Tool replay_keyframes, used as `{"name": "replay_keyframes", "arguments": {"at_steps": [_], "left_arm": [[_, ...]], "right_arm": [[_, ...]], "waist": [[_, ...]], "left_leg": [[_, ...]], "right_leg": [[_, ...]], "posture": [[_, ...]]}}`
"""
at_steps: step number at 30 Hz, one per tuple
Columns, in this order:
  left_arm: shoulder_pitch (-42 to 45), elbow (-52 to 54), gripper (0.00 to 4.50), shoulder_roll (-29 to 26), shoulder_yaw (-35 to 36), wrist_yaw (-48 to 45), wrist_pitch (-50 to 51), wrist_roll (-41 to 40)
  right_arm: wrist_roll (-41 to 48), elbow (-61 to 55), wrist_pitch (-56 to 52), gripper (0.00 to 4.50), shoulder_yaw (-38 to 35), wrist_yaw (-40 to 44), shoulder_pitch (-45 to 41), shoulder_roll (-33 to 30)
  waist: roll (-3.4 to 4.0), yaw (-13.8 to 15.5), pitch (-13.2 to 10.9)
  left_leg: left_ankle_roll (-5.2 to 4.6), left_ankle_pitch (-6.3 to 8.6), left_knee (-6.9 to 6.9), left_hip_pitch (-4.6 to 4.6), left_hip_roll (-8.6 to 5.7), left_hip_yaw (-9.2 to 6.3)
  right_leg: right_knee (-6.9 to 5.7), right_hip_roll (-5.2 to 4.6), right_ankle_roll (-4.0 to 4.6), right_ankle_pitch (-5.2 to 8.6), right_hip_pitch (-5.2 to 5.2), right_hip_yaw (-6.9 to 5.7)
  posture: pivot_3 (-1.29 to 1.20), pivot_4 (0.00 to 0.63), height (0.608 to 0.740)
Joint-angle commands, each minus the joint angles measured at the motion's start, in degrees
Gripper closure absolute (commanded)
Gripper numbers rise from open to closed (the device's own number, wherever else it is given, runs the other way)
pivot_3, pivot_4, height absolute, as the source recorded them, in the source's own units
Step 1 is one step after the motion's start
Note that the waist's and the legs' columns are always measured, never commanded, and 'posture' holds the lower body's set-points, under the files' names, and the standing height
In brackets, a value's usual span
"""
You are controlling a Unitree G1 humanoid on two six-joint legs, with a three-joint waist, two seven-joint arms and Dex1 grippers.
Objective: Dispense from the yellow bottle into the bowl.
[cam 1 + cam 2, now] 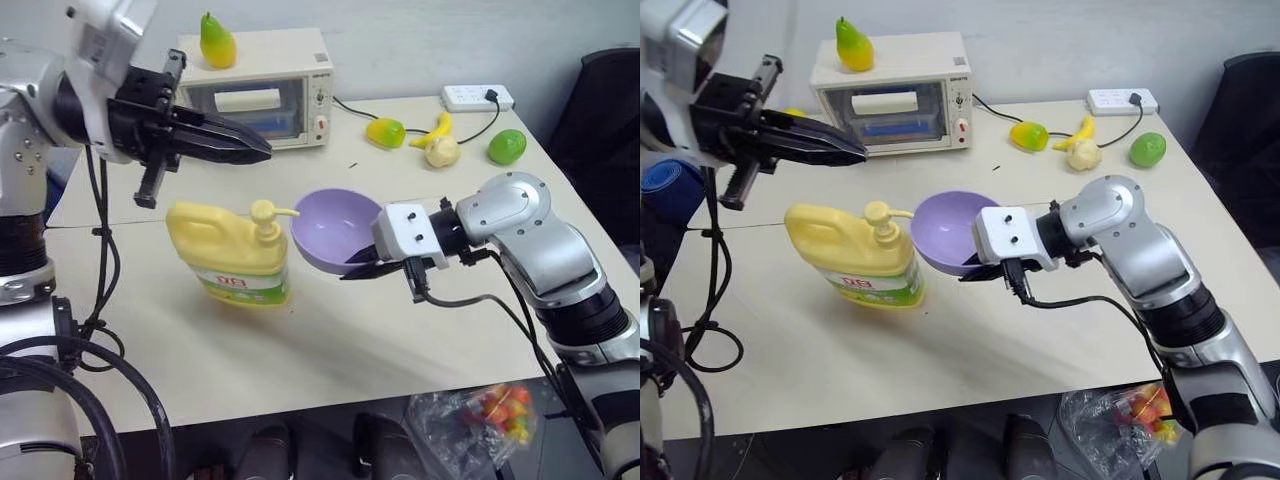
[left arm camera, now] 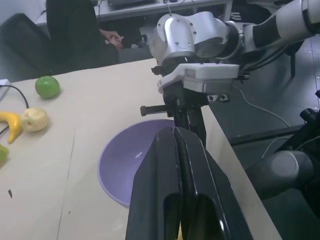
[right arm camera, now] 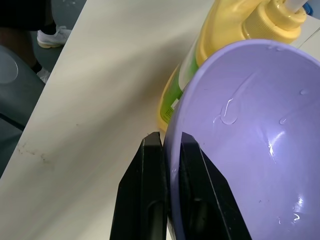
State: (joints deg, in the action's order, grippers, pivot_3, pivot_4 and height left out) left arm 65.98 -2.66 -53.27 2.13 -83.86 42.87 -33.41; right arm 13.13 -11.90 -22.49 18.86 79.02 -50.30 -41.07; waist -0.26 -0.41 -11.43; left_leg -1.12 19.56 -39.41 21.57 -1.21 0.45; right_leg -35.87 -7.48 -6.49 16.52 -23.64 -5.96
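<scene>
Nearest the front edge of the table [image 1: 330,350], below its right corner, a clear bag of coloured sweets [image 1: 490,412] hangs or lies off the tabletop. On the table's middle, the yellow bottle [image 1: 232,252] stands upright, its pump nozzle pointing toward the bowl [image 1: 335,228] just beside it. The bowl is tilted up off the surface, its open side facing the nozzle, and clear droplets cling to its inner wall. The right gripper [image 3: 169,150] has its two black fingers pinched narrow on the bowl's rim, one inside the wall and one outside, holding the bowl close by the bottle's pump.

Above the bottle, clear of it, hangs the left gripper [image 1: 255,146], its fingers pressed together with nothing between them, pointing across toward the right side of the table.

Farther back, toward the right rear corner, lie toy fruits: a yellow-green one [image 1: 386,132], a banana [image 1: 436,128], a pale round one [image 1: 442,151] and a green one [image 1: 507,146]. A white power strip [image 1: 477,97] sits at the rear edge. A small white oven [image 1: 262,88] stands at the rear, with a toy pear [image 1: 216,42] on its top.
</scene>
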Motion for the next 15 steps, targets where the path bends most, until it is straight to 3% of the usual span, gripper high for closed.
{"name": "replay_keyframes", "arguments": {"at_steps": [1, 15], "left_arm": [[-2.6, 3.4, 4.45, -2.9, 3.0, 0.2, 0.6, -1.7], [-29.2, 20.8, 4.45, -6.9, 22.5, 15.0, 9.8, -10.6]], "right_arm": [[1.5, -2.5, -0.2, 4.5, -3.3, -0.9, 0.5, -1.1], [2.6, -2.2, -2.5, 4.5, -12.5, -8.8, 14.6, -5.6]], "waist": [[0.0, 0.2, 0.0], [-0.05, 0.4, 0.0]], "left_leg": [[0.0, 0.0, -0.02, -0.04, 0.0, 0.0], [-0.01, 0.01, -0.04, -0.08, 0.0, -0.05]], "right_leg": [[-0.02, 0.0, 0.0, 0.0, 0.03, 0.0], [-0.01, -0.06, 0.0, 0.0, 0.14, 0.02]], "posture": [[0.0, 0.15, 0.74], [0.0, 0.15, 0.74]]}}
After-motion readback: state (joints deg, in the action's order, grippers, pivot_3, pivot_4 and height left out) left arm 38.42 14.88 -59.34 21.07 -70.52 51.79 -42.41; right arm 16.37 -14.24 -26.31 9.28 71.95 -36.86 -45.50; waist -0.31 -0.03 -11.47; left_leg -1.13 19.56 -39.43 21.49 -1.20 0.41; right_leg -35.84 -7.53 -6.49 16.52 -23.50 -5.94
